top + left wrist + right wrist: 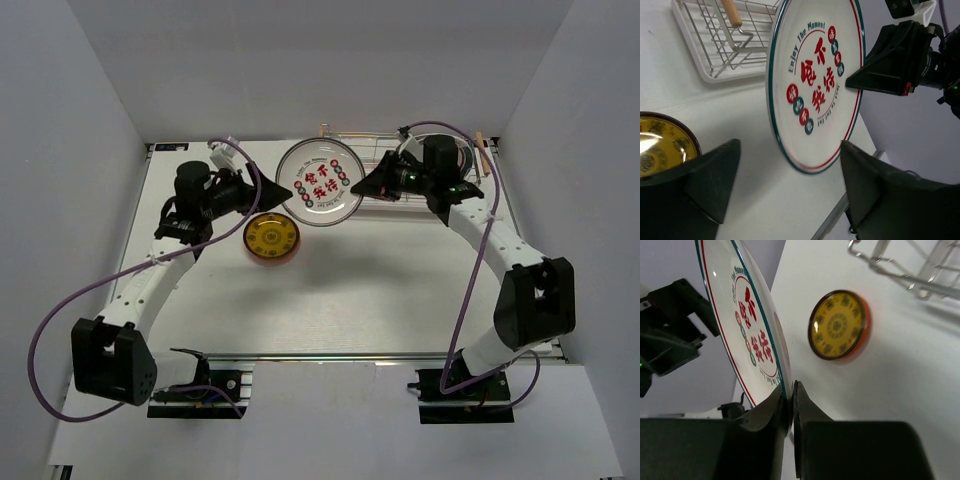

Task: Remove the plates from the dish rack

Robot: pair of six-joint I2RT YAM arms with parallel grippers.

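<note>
Mid-unload: right tool (791, 402) pinches rim of large white green-rimmed plate (320, 185), clear of silver wire dish rack (700, 65); left tool (790, 160) spread opposite; small yellow orange-rimmed plate (270, 238) on table (400, 290) beside left tool. Rack's remainder unclear.

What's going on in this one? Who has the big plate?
The right gripper is shut on the rim of the large white green-rimmed plate and holds it tilted above the table, beside the dish rack. The left gripper is open, with its fingers on either side of the plate's opposite edge, not gripping it. It looks like a handover between the arms, though that is a guess. A small yellow plate lies flat on the table nearby.
</note>
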